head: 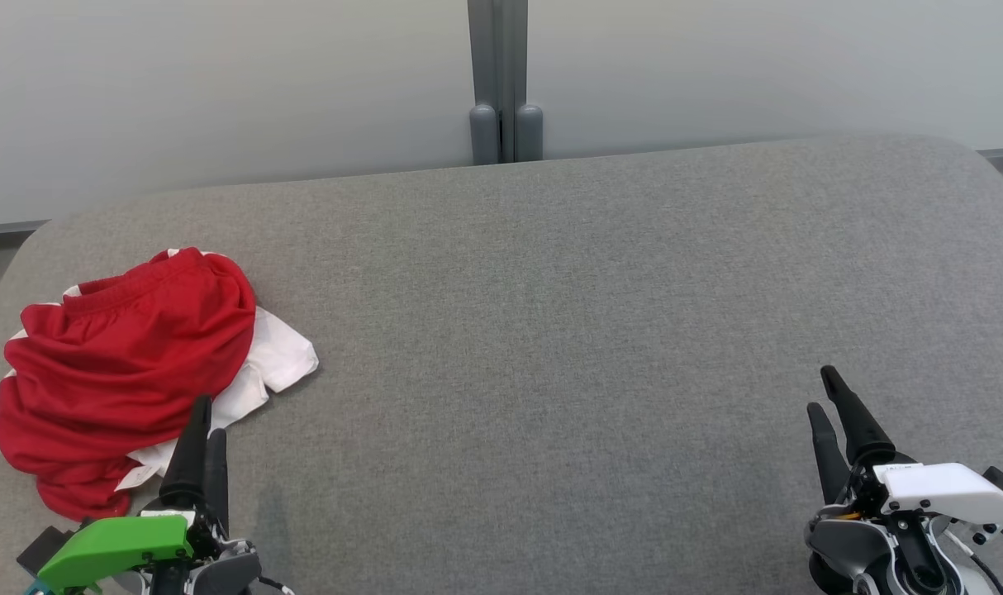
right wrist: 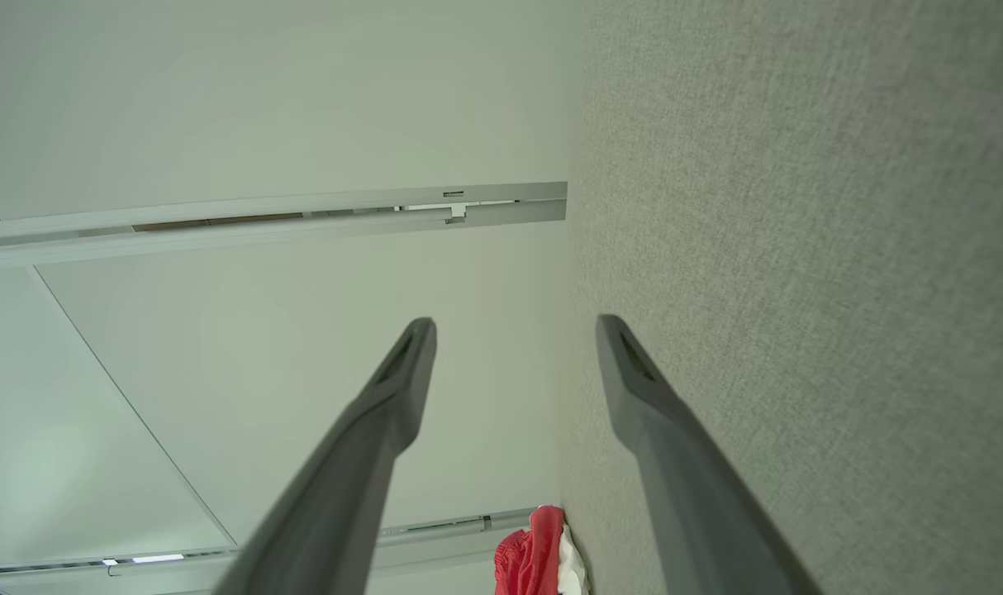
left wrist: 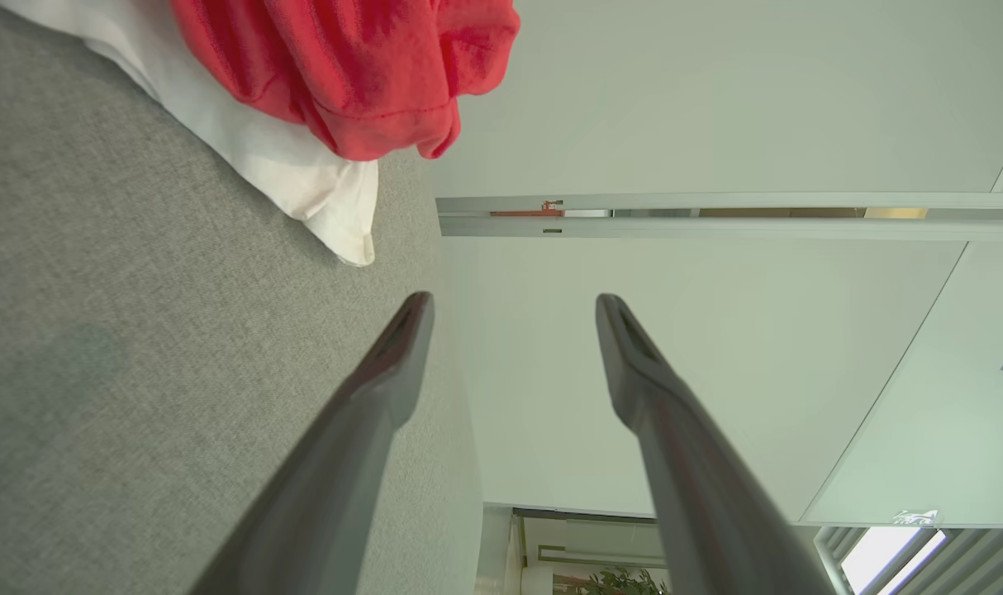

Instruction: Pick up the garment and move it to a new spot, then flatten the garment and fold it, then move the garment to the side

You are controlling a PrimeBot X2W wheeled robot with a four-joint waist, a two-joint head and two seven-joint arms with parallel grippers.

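The garment (head: 130, 364) is a crumpled red and white heap lying at the left end of the grey table (head: 568, 330). In the left wrist view the same garment (left wrist: 344, 74) shows at the top, and in the right wrist view the garment (right wrist: 539, 558) is small at the bottom. My left gripper (head: 206, 417) hovers at the garment's near right edge, open, with nothing between its fingers (left wrist: 394, 364). Far off at the lower right, my right gripper (head: 824, 390) is open and empty, with its fingers (right wrist: 402, 380) spread apart.
A pale wall with a grey vertical post (head: 501, 83) stands behind the table's far edge. The table's rounded left corner (head: 22, 248) lies close to the garment. Bare grey cloth spans the middle and right of the table.
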